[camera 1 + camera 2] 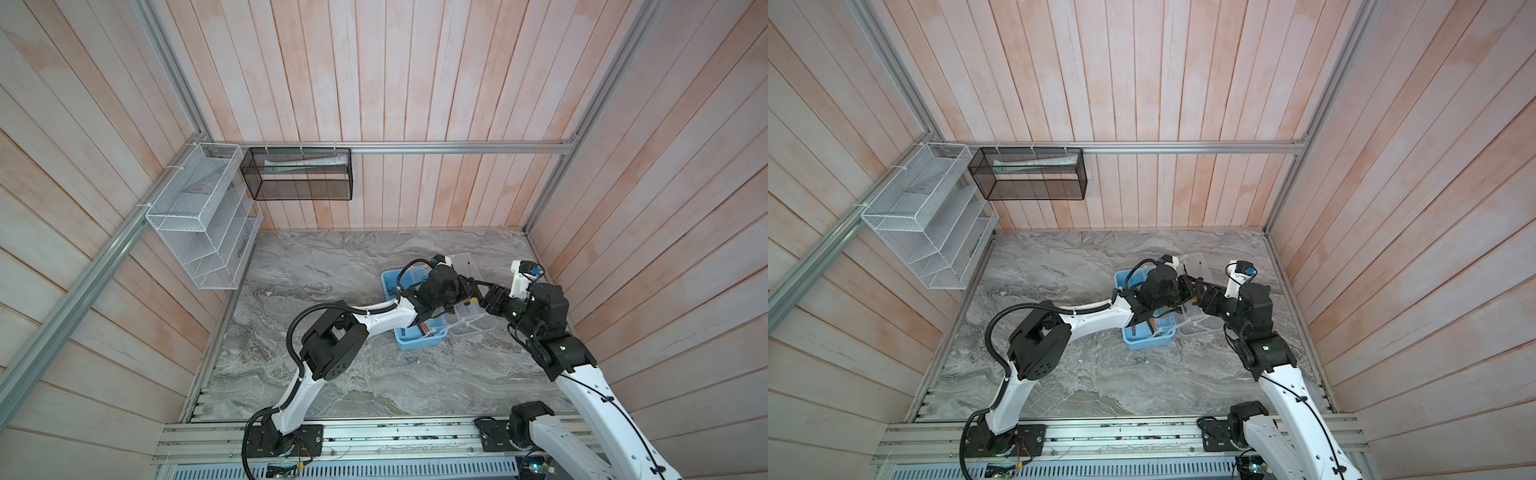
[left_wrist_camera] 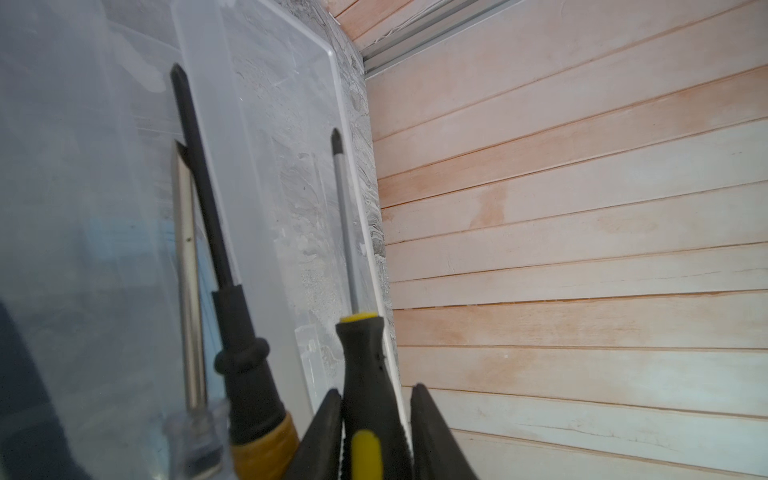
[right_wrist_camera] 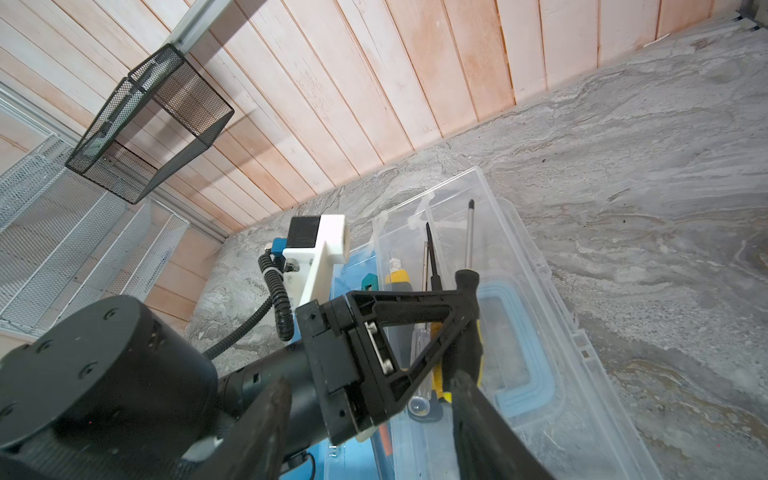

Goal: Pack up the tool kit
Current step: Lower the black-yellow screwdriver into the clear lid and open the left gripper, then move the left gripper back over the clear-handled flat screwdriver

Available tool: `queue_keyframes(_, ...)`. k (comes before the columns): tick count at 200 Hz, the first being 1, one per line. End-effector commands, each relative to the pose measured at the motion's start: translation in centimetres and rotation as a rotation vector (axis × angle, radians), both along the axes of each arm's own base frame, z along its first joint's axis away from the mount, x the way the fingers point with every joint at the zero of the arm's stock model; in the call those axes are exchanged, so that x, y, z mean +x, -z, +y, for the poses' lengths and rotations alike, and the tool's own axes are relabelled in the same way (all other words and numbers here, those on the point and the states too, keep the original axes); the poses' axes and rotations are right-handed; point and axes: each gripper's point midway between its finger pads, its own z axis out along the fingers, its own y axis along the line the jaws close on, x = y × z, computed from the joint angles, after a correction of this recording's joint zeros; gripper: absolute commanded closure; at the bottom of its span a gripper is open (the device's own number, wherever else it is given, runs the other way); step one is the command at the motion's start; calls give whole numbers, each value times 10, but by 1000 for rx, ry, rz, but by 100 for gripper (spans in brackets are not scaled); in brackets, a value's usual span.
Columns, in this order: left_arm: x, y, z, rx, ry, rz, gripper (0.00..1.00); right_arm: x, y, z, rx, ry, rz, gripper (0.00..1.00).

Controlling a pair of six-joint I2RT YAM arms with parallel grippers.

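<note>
Finding: the black-and-yellow screwdriver lies inside the clear plastic tool case, close to one long wall. Your left gripper stands narrowly parted astride its handle. One finger touches the grip and the other shows a sliver of gap, so I judge there is no firm clamp. Your right gripper hangs wide and empty just beside the left one. A black-shafted screwdriver and a clear-handled screwdriver lie alongside in the case. The blue tray sits just beside the case.

Handling, as judged: the tool is light and rigid. Its rubbery-looking handle should grip well, while the polished shank is thin and slippery. Take hold at the handle's thick waist. The case looks thin-walled and may slide or flex under a push
</note>
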Motion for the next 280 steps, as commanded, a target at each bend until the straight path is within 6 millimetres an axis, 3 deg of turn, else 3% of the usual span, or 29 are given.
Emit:
queue_keyframes(1,6,19,1,37,-16,21,67,1,3,1,5,-9,-1,37)
queue_keyframes(48,8,16,2,26,-5,13,66,1,4,1,4,-8,1,36)
queue_keyframes(83,13,-13,19,58,29,-117,64,4,-3,0,-8,-5,-7,37)
queue_keyframes(124,10,-48,80,250,0,-273,51,11,-5,0,-15,2,3,37)
queue_keyframes(143,3,-49,120,378,-15,-305,47,14,-1,-6,-59,31,11,37)
queue_keyframes(164,-8,-38,170,526,-52,-304,45,17,2,-17,-118,78,19,37)
queue_keyframes(202,-32,-13,238,759,-78,-247,45,14,18,-9,-111,26,67,41)
queue_keyframes(223,-46,3,263,788,-77,-193,45,10,28,-5,-107,0,106,45)
queue_keyframes(280,-88,59,304,893,-46,-40,52,-8,46,23,-119,-56,177,46)
